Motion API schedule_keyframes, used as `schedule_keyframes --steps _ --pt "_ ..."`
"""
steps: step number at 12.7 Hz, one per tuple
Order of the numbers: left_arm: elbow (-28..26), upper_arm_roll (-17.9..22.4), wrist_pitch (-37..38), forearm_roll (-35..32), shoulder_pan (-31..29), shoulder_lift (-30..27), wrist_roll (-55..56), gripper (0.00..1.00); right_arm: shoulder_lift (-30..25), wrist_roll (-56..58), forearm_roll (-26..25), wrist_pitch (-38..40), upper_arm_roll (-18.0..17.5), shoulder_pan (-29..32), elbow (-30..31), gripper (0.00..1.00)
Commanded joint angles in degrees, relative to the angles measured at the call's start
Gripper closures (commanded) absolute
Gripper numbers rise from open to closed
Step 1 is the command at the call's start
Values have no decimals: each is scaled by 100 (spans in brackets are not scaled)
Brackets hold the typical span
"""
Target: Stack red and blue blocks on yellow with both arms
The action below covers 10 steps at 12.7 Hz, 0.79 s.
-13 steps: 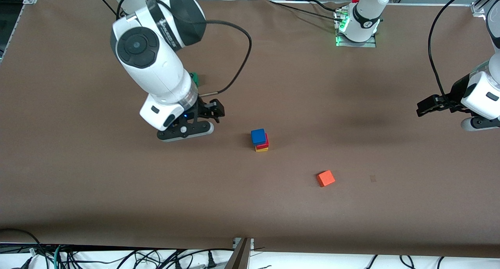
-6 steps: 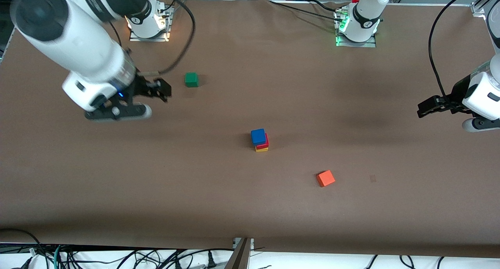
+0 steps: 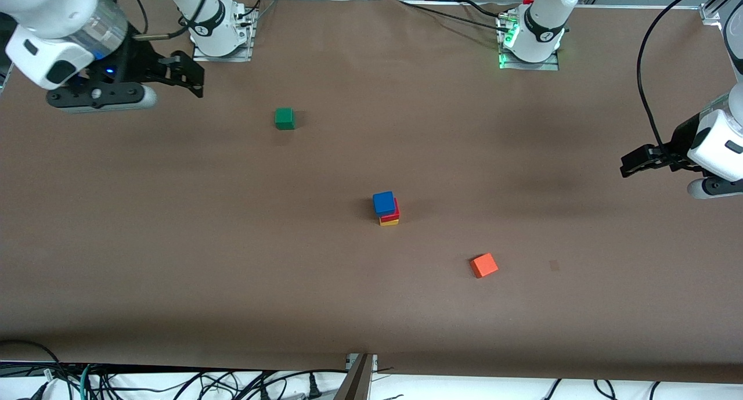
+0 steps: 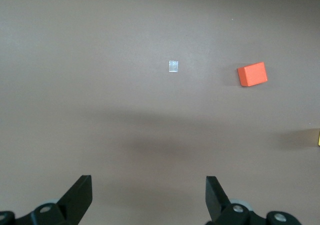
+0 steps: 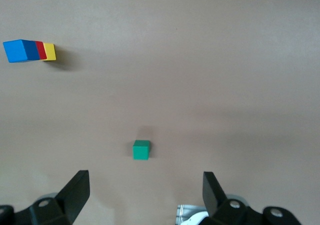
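from the front view you get the whole table [image 3: 174,243] at once: the blue block [image 3: 383,203] sits on top of the red block [image 3: 396,211], which sits on the yellow block [image 3: 389,222], a three-high stack near the middle of the table. the blue one is set slightly off toward the right arm's end, so a strip of red shows along one side. the orange cube [image 3: 483,265] lies alone, nearer the camera than the stack and toward the left arm's end. the green cube [image 3: 284,118] lies alone too, farther from the camera than the stack and toward the right arm's end.

your right claw [image 3: 188,78] hangs up in the air over the corner of the table by the right arm's base, its fingers spread wide with nothing between them. your left claw [image 3: 630,163] hangs over the left arm's end of the table, also spread wide and empty.

the right wrist view gives you what the front view cannot: the stack seen side-on, blue [image 5: 20,50], red [image 5: 40,50] and yellow [image 5: 49,51] in a row, faces touching, with the green cube [image 5: 141,150] well apart from it. the left wrist view shows the orange cube [image 4: 252,74], a small pale square mark on the table [image 4: 173,65] and only a sliver of yellow at the picture's edge; the rest of the stack is out of its sight. each wrist view shows its own two fingertips standing far apart over bare table.
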<state>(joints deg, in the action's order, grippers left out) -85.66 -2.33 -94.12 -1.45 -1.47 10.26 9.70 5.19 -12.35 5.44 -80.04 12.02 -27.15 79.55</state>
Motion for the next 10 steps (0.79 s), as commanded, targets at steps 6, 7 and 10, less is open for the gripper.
schedule_keyframes --steps 6,7,10 --pt "164 -22 52 -40 -29 72 -4 0 -634 1332 -192 -478 -860 1590 967 0" --pt "164 -22 52 -31 -29 72 -4 0 -634 1289 -201 -487 -860 1590 949 0" --pt "164 -22 52 -40 -20 72 -4 0 -607 1315 -219 -469 -851 1599 808 0"
